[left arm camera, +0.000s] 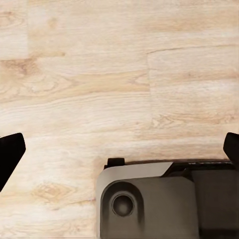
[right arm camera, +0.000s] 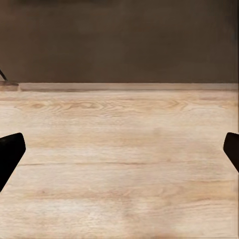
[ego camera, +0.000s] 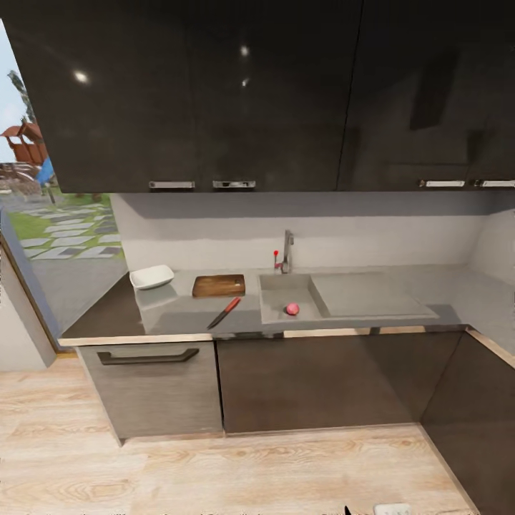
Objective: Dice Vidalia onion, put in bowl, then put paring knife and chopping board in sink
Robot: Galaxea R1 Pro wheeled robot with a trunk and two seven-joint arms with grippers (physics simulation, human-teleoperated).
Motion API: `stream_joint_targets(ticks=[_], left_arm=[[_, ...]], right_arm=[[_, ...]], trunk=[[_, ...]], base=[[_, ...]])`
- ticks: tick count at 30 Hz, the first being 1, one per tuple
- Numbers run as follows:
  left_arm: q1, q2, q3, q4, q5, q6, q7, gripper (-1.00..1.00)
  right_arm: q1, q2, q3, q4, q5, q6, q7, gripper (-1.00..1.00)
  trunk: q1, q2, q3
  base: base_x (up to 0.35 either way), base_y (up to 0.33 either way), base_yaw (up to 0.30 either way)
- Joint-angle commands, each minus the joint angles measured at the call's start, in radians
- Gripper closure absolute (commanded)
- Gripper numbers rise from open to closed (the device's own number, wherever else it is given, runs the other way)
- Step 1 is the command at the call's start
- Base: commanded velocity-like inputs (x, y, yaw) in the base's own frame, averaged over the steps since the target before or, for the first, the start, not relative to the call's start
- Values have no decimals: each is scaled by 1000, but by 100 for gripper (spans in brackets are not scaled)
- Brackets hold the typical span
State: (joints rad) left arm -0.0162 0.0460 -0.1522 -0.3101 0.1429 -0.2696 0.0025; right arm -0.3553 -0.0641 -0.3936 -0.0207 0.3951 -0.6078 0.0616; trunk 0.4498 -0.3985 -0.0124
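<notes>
Head view: the onion (ego camera: 292, 309) lies in the sink (ego camera: 275, 304) basin, near the front wall. On the counter (ego camera: 179, 315), left of the sink, are the chopping board (ego camera: 219, 285), the knife (ego camera: 224, 312) in front of it, and the bowl (ego camera: 151, 276) further left. Left wrist view: my left pincer (left arm camera: 119, 149) is spread apart over the wood floor (left arm camera: 99, 74), my base (left arm camera: 164, 199) beneath. Right wrist view: my right pincer (right arm camera: 119, 149) is spread apart, facing floor and a dark cabinet (right arm camera: 119, 40).

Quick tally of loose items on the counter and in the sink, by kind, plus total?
bowl: 1
chopping board: 1
paring knife: 1
onion, in the sink: 1
Total: 4
</notes>
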Motion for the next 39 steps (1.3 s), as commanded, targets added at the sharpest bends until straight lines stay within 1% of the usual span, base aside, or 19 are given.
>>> stream_joint_targets(ticks=[1,8,14,16,18,20,22,23,24,26,27,29,31,32,34,35,37,39], left_arm=[[-1,0,-9,2,11,-3,0,-100],[-1,-1,-10,4,11,-3,0,-100],[-1,-2,-9,2,11,-3,-1,-100],[-1,-5,-7,-1,10,-1,0,-100],[-1,-13,-6,-15,9,4,4,-100],[-1,-21,-6,-38,9,11,23,-100],[-1,-31,-6,-101,9,44,81,-100],[-2,-47,-6,-190,8,125,134,-100],[-2,-50,-6,-217,8,153,143,-100],[-2,-58,-6,-338,7,282,164,-100],[-2,-59,-6,-370,7,316,167,-100],[-2,-64,-6,-500,3,445,174,-100],[-2,-69,-6,-565,0,502,176,-100],[-2,-81,-6,-688,-6,603,177,-100],[-2,-91,-7,-795,-11,689,178,-100],[-2,-100,-7,-865,-13,751,178,-100],[-2,-112,-8,-953,-17,824,178,-100],[-2,-124,-11,-1025,-23,878,178,-100]], right_arm=[[-1,0,-8,1,2,-3,-1,-100],[-1,1,-8,1,2,-1,-48,-100],[-1,1,-8,1,2,-1,-53,-100],[-1,1,-8,1,2,-1,-54,-100],[-1,1,-8,1,2,-1,-54,-100],[-1,1,-8,1,2,-1,-54,-100],[-1,1,-8,1,2,0,-55,-100],[-1,1,-8,1,2,0,-55,-100],[-1,1,-8,1,2,0,-55,-100],[-1,1,-8,1,2,0,-55,-100],[-1,1,-8,1,2,0,-55,-100],[-1,1,-8,2,2,0,-55,-100],[-1,1,-8,2,2,0,-55,-100],[-1,2,-8,2,2,0,-55,-100],[-1,3,-8,2,2,0,-55,-100],[-1,4,-8,2,2,0,-55,-100],[-1,4,-8,2,2,0,-55,-100],[-1,4,-8,2,2,0,-55,-100]], trunk=[[0,-2,-1],[0,-2,-1],[0,-2,-1],[0,-2,-1],[0,-2,-1],[0,-2,-1],[0,-2,-1],[0,-2,-1],[0,-2,-1],[0,-2,-1],[0,-2,-1],[0,-2,-1],[0,-2,-1],[0,-2,-1],[0,-2,-1],[0,-2,-1],[0,-2,-1],[0,-2,-1]], base=[[-220,-55,0],[-285,-39,0],[-236,-58,0],[-56,-56,0],[-23,-23,0],[-10,-10,0],[-5,-5,0],[-2,-2,0],[-1,-1,0],[0,0,0],[0,0,0],[0,0,0],[0,0,0],[0,0,0],[0,0,0],[0,0,0],[0,0,0],[0,0,0]])
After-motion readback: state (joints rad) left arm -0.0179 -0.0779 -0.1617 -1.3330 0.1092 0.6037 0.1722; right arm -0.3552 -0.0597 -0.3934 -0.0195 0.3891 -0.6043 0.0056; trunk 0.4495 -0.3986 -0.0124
